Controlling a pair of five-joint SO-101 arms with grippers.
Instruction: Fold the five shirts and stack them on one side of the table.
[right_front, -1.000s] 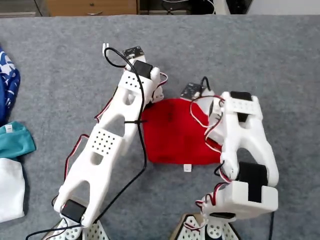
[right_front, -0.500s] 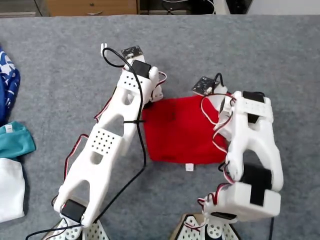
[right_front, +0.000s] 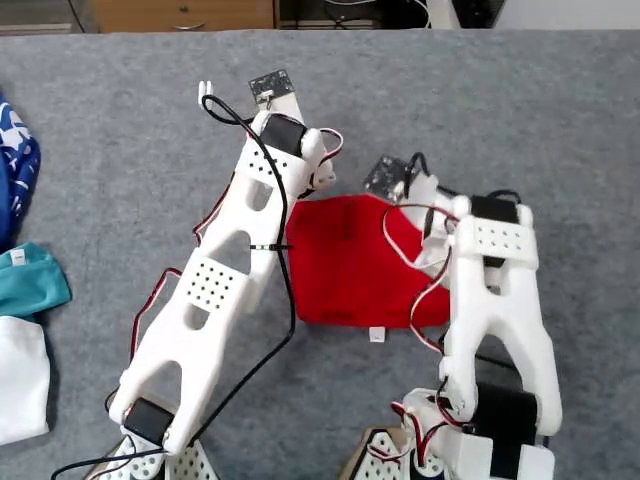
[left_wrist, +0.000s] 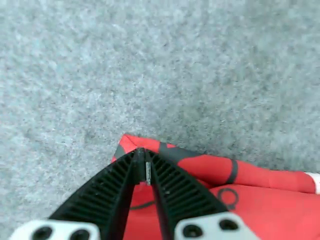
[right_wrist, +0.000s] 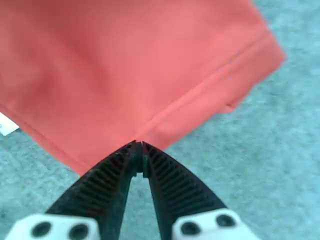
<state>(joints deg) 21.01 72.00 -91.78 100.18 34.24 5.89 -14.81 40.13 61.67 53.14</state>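
Note:
A red shirt (right_front: 345, 265) lies folded into a rough square on the grey table (right_front: 560, 120), between the two arms. My left gripper (right_front: 308, 192) is at its far left corner. In the left wrist view the left gripper (left_wrist: 145, 167) is shut, tips pinched on the red shirt (left_wrist: 260, 200) just inside that corner. My right gripper (right_front: 403, 195) is over the shirt's far right part. In the right wrist view the right gripper (right_wrist: 138, 147) is shut and empty above a hemmed fold of the red shirt (right_wrist: 125, 60). The right arm hides the shirt's right edge.
At the table's left edge lie a blue patterned shirt (right_front: 15, 160), a teal shirt (right_front: 30, 280) and a white shirt (right_front: 20, 375). Wooden furniture (right_front: 180, 14) stands behind the far edge. Bare table surface extends to the far side and right.
The right arm swung right, then back left over the shirt's far edge, which now bulges slightly. The left arm shifted a little farther away. The shirt kept its place.

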